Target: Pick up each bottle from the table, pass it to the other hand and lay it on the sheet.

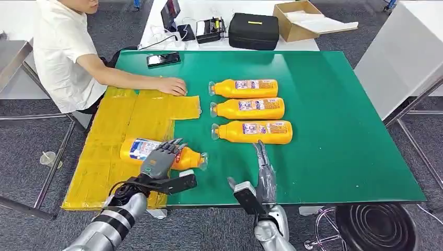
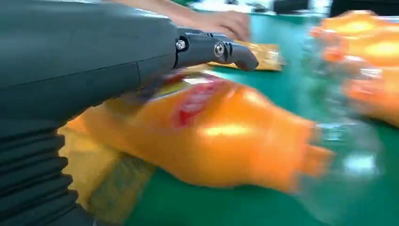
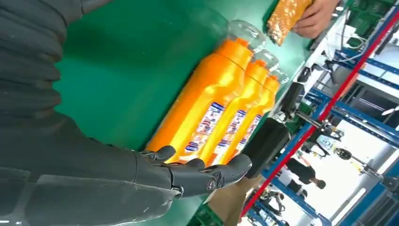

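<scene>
An orange bottle (image 1: 137, 149) with a clear cap lies on its side across the right edge of the yellow sheet (image 1: 130, 117), its cap end over the green table (image 1: 334, 115). My left hand (image 1: 163, 156) is spread over its middle with the fingers straight, not wrapped around it. In the left wrist view the bottle (image 2: 211, 136) lies blurred under my left hand (image 2: 84, 61) and its straight fingers. My right hand (image 1: 263, 170) stands empty near the table's front edge, fingers apart and pointing at the nearest of three orange bottles (image 1: 254, 132), (image 1: 249, 108), (image 1: 245, 88), which the right wrist view shows side by side beyond that hand (image 3: 188, 176).
A seated person rests a hand (image 1: 172, 86) on the sheet's far corner. A phone (image 1: 163, 59), a black case (image 1: 254, 31) and a cardboard box (image 1: 300, 18) lie behind. A black stool (image 1: 376, 225) stands at the near right.
</scene>
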`<state>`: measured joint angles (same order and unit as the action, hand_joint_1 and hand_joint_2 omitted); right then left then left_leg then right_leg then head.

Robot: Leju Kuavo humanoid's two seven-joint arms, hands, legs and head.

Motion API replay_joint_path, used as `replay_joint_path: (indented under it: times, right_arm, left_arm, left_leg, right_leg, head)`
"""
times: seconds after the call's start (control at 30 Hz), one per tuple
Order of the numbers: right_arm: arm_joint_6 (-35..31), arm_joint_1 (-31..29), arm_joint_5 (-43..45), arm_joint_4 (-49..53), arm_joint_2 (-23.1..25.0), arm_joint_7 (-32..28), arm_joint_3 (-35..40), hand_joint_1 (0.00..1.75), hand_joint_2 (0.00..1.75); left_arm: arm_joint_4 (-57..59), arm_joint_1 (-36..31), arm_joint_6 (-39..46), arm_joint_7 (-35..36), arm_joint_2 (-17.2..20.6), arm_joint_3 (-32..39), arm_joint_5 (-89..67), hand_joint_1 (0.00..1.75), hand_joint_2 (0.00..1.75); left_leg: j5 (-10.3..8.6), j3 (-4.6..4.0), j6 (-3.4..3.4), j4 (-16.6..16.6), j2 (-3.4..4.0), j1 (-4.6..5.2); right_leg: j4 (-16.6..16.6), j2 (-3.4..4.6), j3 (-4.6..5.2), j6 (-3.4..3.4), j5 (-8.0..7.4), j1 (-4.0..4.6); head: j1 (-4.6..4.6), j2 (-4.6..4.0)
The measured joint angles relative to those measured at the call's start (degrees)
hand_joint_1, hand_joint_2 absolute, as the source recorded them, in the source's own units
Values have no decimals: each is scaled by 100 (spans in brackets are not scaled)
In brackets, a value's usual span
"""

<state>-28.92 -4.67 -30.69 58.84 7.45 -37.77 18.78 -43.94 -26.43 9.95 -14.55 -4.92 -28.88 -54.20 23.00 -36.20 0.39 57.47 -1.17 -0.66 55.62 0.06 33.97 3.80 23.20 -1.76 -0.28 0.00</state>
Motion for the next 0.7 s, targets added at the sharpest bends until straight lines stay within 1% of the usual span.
replay_joint_path:
  times: [0.1,0.2,0.3,0.47,0.6,0.63,0.7]
  right_arm:
    - [-44,86,9,39,-40,13,-15,0,175]
    - [-70,164,35,77,-83,4,-50,0,175]
    - [-70,193,26,111,-105,-9,-81,0,175]
    - [-70,200,0,120,-112,-22,-125,0,175]
    - [-68,204,-13,142,-112,-46,-144,0,175]
    - [-70,203,-26,149,-112,-50,-146,0,175]
    - [-219,203,-226,149,-112,-37,-151,0,175]
  left_arm:
    - [-862,356,-288,-154,281,-262,256,0,0]
    - [-1731,632,-353,-171,593,-498,323,0,0]
    - [-2311,790,-349,-156,826,-662,277,0,0]
    - [-2773,909,-257,-152,1002,-808,209,0,0]
    - [-3035,971,-110,-156,1067,-867,214,0,0]
    - [-3085,987,-64,-171,1074,-878,245,0,175]
    - [-3179,1034,39,-272,1071,-891,468,0,175]
  left_leg:
    - [2,-6,-2,0,3,0]
    - [2,-10,-3,-1,4,-1]
    - [2,-11,-4,-2,4,-4]
    - [2,-12,-3,-1,2,-2]
    - [2,-12,-3,-1,3,-2]
    - [2,-12,-3,-1,3,-2]
    - [2,-12,-3,-1,3,-2]
  right_leg:
    - [0,2,11,0,0,2]
    - [0,2,17,-3,2,3]
    - [0,1,17,-3,3,3]
    - [0,1,16,-3,3,0]
    - [0,1,16,-2,2,0]
    - [0,1,16,-2,2,0]
    - [0,1,17,-2,2,1]
  head:
    - [-2,0]
    - [-2,0]
    - [-2,0]
    - [0,0]
    - [0,0]
    - [-2,0]
    - [0,0]
